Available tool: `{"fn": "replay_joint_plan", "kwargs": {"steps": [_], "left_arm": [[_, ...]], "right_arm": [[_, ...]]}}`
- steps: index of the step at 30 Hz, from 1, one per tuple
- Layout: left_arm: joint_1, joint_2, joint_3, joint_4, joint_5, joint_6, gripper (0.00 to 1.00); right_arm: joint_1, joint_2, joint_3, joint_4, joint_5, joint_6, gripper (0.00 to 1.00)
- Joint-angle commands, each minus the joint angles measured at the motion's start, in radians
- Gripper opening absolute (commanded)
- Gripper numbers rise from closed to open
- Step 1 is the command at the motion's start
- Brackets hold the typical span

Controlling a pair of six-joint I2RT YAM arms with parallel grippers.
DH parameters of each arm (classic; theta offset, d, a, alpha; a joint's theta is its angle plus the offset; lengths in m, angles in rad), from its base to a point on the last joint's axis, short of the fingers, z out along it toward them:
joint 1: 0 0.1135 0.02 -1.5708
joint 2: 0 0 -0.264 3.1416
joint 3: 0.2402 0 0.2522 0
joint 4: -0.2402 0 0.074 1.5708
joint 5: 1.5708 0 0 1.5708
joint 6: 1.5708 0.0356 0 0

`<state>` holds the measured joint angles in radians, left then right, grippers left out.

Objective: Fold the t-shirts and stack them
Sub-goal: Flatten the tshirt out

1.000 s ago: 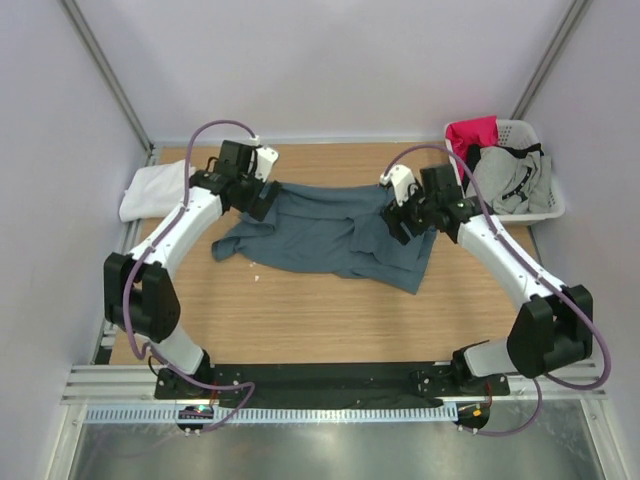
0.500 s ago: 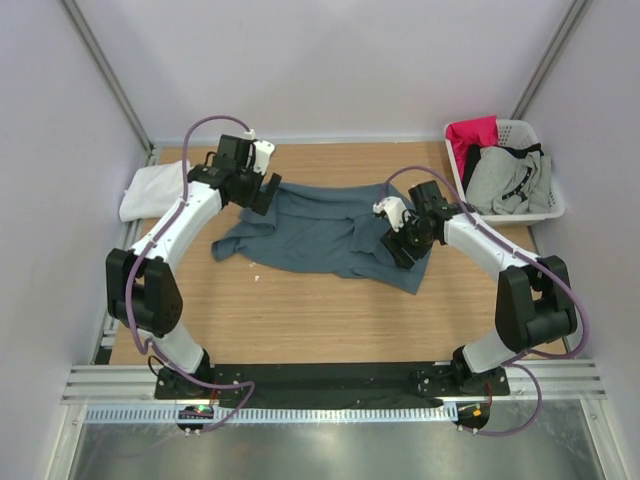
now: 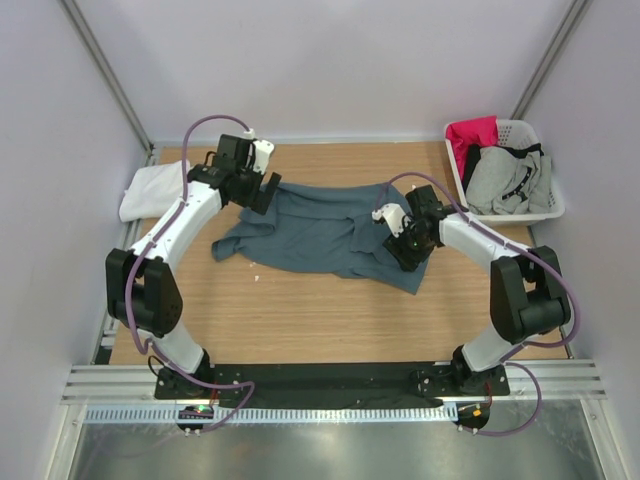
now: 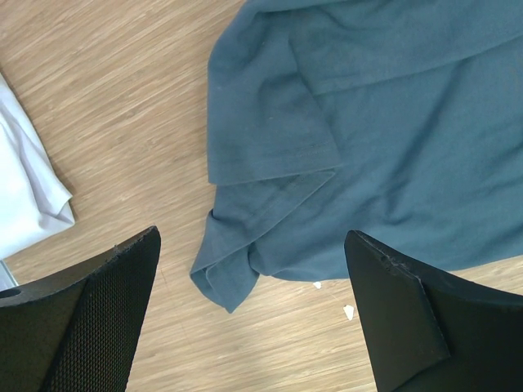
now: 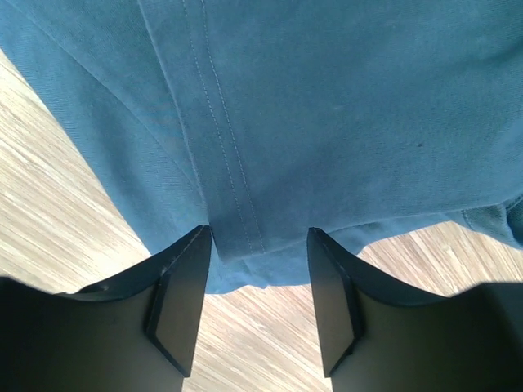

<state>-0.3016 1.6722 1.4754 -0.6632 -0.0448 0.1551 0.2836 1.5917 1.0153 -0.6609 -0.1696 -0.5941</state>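
The slate-blue t-shirt (image 3: 325, 232) lies crumpled and spread across the middle of the table. The white t-shirt (image 3: 150, 190) lies bunched at the back left, and its edge shows in the left wrist view (image 4: 24, 192). My left gripper (image 3: 263, 190) is open and empty above the blue t-shirt's (image 4: 384, 139) back-left part (image 4: 252, 237). My right gripper (image 3: 404, 248) is partly open, low over the shirt's right side. In the right wrist view its fingers (image 5: 181, 294) straddle the stitched hem (image 5: 233, 204) as they close.
A white basket (image 3: 520, 217) at the back right holds red and grey clothes. Small white scraps (image 4: 349, 310) lie on the wood near the shirt's front-left edge. Grey walls close in the table at the back and sides.
My right gripper has moved toward the near left and down onto the shirt's right side. My left gripper has shifted slightly toward the back and then held still.
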Motion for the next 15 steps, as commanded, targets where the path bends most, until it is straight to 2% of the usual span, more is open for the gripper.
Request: {"fn": "replay_joint_plan", "kwargs": {"steps": [1,9,12,15], "left_arm": [[0.002,-0.031,0.04,0.016,-0.017,-0.012,0.95],[0.004,-0.026,0.036,0.02,-0.018,-0.017,0.95],[0.002,-0.023,0.036,0.022,-0.021,-0.02,0.94],[0.002,-0.025,0.033,0.024,-0.021,-0.022,0.94]], "right_arm": [[-0.006,0.005,0.019,0.012,0.021,-0.016,0.55],[-0.004,0.027,0.043,0.012,0.033,-0.015,0.41],[-0.004,0.039,0.054,0.009,0.033,-0.009,0.32],[-0.006,0.036,0.063,0.01,0.035,-0.007,0.19]]}}
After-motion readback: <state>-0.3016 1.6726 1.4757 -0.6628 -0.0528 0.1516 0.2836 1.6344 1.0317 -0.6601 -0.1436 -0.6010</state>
